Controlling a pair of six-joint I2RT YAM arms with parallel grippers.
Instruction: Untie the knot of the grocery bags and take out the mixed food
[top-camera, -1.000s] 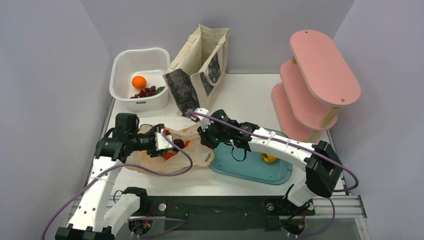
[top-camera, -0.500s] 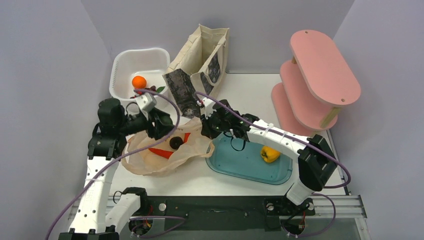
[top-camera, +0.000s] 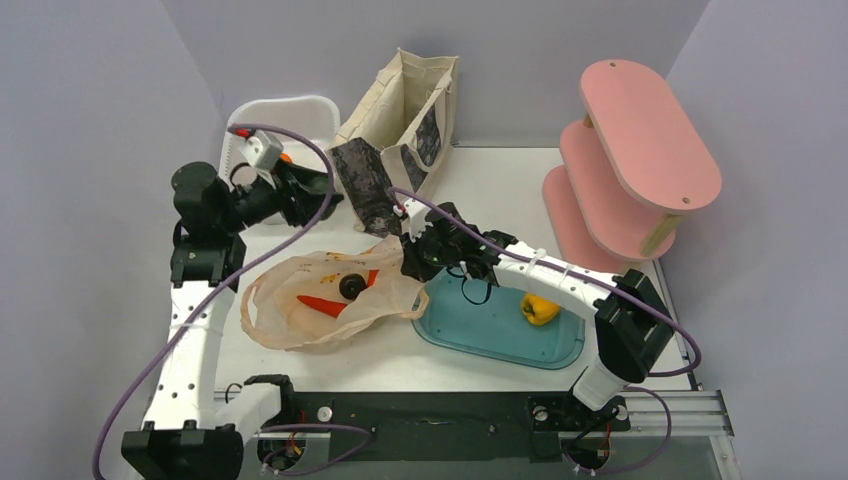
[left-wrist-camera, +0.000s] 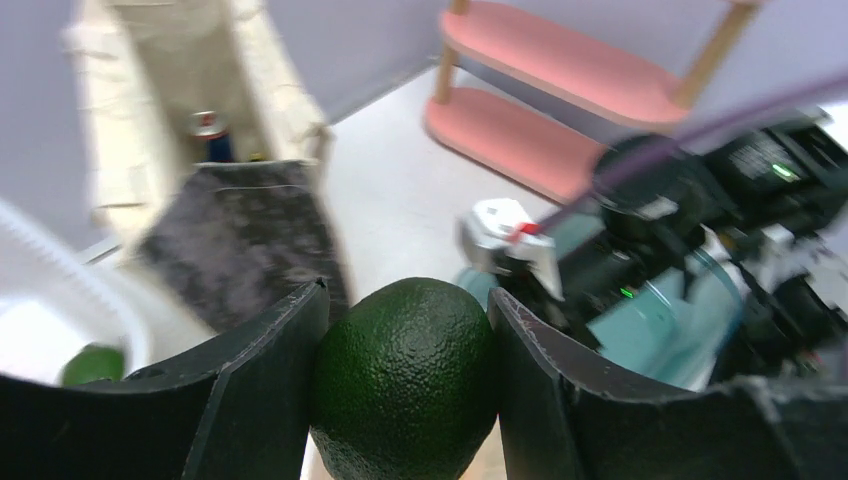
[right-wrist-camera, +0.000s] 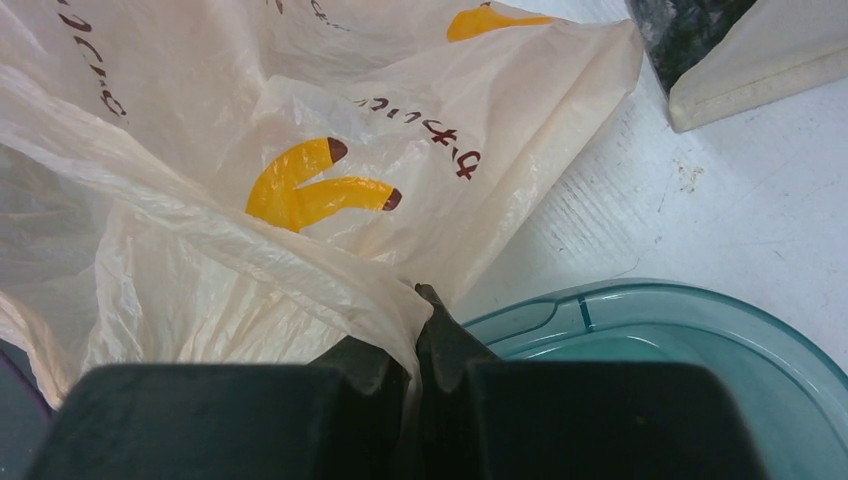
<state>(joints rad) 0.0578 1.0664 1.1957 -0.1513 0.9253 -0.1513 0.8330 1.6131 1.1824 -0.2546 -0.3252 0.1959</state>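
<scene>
Dark green avocado sits clamped in the left claw; peach bag lies slumped, orange carrot inside.

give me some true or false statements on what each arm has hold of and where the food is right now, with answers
1. The left fingers hold a dark green avocado. True.
2. The yellow pepper lies in the teal tray. True.
3. The right fingers stand open over the teal tray. False: they are shut on the edge of the plastic bag.
4. The canvas tote lies flat on its side. False: it stands upright, mouth open.
5. The carrot lies in the teal tray. False: it is inside the plastic bag.
</scene>
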